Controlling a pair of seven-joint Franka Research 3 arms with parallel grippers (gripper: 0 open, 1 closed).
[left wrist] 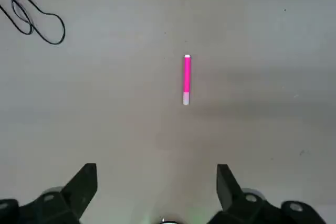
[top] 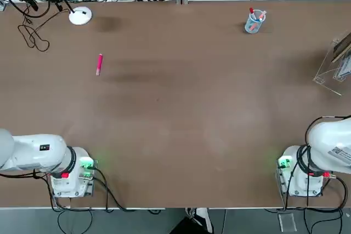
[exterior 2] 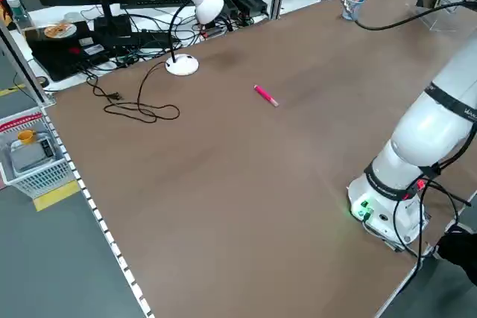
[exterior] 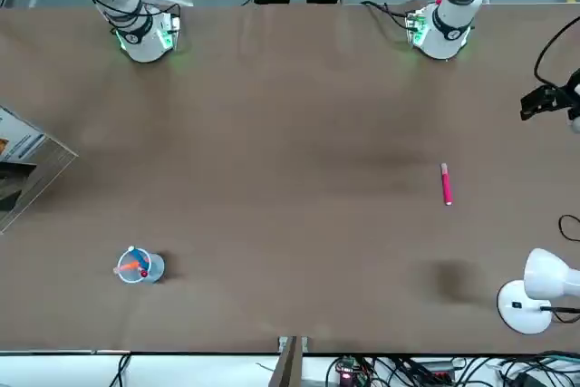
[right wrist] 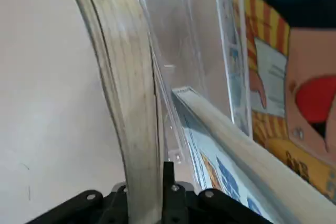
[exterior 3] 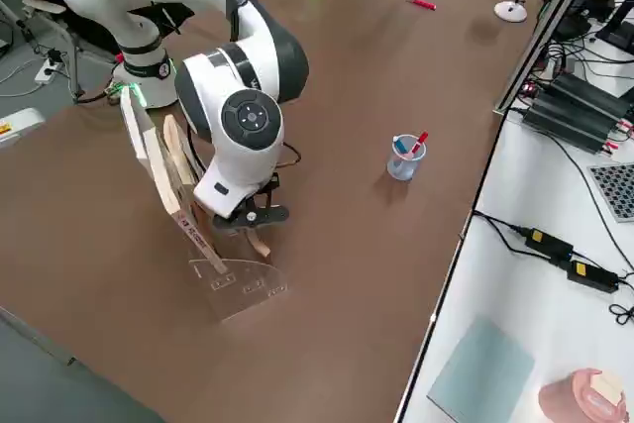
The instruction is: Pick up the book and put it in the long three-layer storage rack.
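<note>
At the clear storage rack (exterior 3: 173, 185) we see the right gripper (exterior 3: 253, 217) clamped on the book (right wrist: 128, 93), edge-up just beside the front panel; left gripper (left wrist: 157, 190) parked open.

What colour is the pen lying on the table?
The pen is bright pink with a paler end, clearest in the left wrist view.

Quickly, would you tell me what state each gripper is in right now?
Left gripper: open, holding nothing, hovering above the table.
Right gripper: shut on the book, at the storage rack.
</note>
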